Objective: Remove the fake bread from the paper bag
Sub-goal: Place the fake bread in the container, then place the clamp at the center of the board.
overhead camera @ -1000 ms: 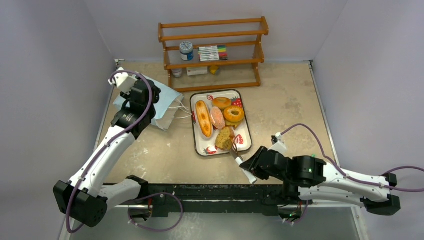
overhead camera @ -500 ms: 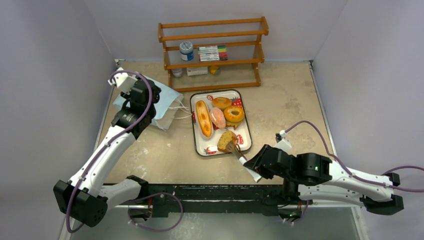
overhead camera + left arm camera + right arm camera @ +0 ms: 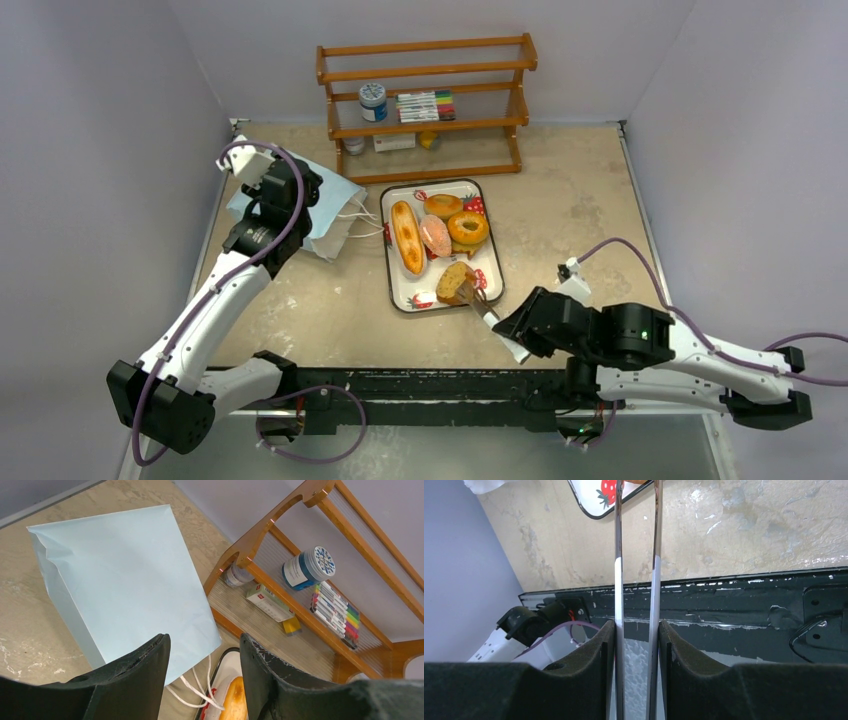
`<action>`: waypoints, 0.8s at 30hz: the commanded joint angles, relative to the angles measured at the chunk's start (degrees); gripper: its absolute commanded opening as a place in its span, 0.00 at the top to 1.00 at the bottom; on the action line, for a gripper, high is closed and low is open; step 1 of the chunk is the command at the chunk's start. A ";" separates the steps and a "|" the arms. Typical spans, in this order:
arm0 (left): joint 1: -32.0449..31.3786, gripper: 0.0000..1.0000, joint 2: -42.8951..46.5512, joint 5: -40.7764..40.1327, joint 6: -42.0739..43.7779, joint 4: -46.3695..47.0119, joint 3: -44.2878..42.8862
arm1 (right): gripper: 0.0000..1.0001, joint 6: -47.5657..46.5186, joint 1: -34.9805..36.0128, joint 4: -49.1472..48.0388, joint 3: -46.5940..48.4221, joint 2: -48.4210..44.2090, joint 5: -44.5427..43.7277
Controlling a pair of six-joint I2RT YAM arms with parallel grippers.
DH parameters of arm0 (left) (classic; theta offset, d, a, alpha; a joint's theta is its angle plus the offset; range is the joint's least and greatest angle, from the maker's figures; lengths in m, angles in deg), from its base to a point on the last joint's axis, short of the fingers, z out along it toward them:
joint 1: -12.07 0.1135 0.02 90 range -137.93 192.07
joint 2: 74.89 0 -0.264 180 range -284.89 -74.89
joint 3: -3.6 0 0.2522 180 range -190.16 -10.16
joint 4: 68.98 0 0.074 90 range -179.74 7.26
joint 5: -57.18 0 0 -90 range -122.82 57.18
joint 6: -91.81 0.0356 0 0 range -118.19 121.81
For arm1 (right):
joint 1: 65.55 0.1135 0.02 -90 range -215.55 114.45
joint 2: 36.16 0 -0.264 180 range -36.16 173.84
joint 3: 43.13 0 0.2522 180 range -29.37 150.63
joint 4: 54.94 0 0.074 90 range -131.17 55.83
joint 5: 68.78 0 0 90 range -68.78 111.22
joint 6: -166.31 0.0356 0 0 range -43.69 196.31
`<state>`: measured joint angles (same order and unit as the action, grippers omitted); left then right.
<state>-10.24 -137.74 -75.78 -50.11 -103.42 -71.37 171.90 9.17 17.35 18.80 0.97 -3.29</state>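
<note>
Clamping metal tongs (image 3: 618,555), the right gripper (image 3: 636,630) sits lower right, tong tips against the brown speckled bun (image 3: 457,282). The left gripper (image 3: 203,645) hangs unclenched above the paper bag (image 3: 125,580), upper left.

The bag (image 3: 125,580) is pale blue with white cords (image 3: 192,687), the tray (image 3: 400,285) white with a red strawberry print. The loaf (image 3: 407,237) is golden, the rings (image 3: 467,227) orange-brown, the tongs (image 3: 656,540) silver, the rack (image 3: 425,72) warm brown.
</note>
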 commanded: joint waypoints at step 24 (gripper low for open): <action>-0.39 0.47 1.87 -0.03 0.18 0.12 0.56 | 0.77 -6.14 0.08 7.83 18.23 10.32 -20.56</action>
<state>-10.26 -137.02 -75.63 -50.09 -104.45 -70.89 167.90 9.17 23.69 34.29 9.16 -14.13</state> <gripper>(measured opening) 0.528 0.324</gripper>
